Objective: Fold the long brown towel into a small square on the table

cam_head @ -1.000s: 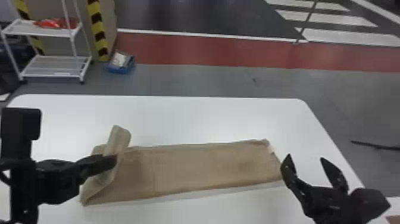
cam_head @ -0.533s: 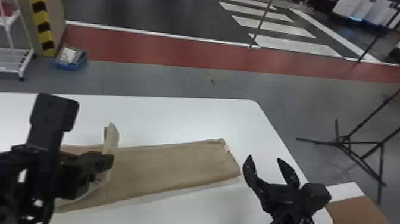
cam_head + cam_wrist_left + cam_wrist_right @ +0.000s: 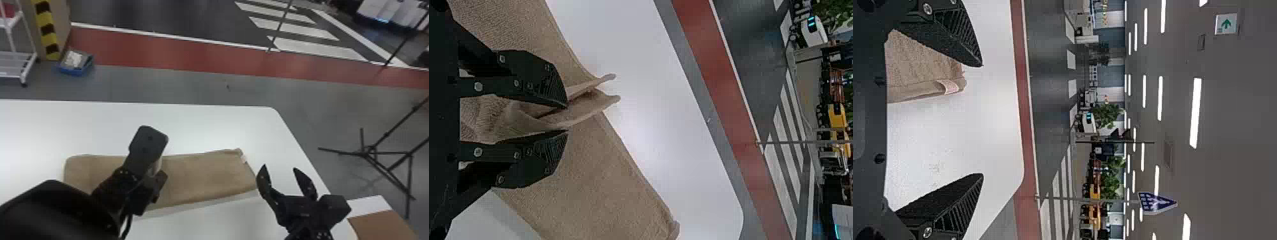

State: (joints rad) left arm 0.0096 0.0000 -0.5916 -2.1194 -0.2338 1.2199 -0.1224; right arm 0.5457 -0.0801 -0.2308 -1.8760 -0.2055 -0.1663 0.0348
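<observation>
Left gripper [image 3: 161, 182]: fingers slightly open and opening, letting go of a bunched fold of the brown towel [image 3: 201, 177]. In the left wrist view the cloth fills the narrow space between the pads [image 3: 560, 92], and two thin peaks of it stick out past the fingertips. Position: over the middle stretch of the towel.

Right gripper [image 3: 279, 167]: fingers spread wide, nothing between them. Position: over the table just beside the towel's right end, apart from the cloth. The right wrist view shows the same wide spacing, with a towel corner near one finger.

Towel: lies across the white table [image 3: 210, 121], long side running left to right, the bunched fold raised. Left end rounded at the corner; right end slanted, with a small pale tag [image 3: 244, 158] near its far corner.

Surroundings: the table's far right corner is rounded. Past its right edge, a brown panel [image 3: 381, 225] at the near side and a black tripod [image 3: 367, 152] on the grey floor. Beyond the far edge, a blue bin [image 3: 74, 71] with contents, a white rack [image 3: 27, 65] at far left, a red floor band [image 3: 178, 56] and white floor stripes [image 3: 316, 48].
</observation>
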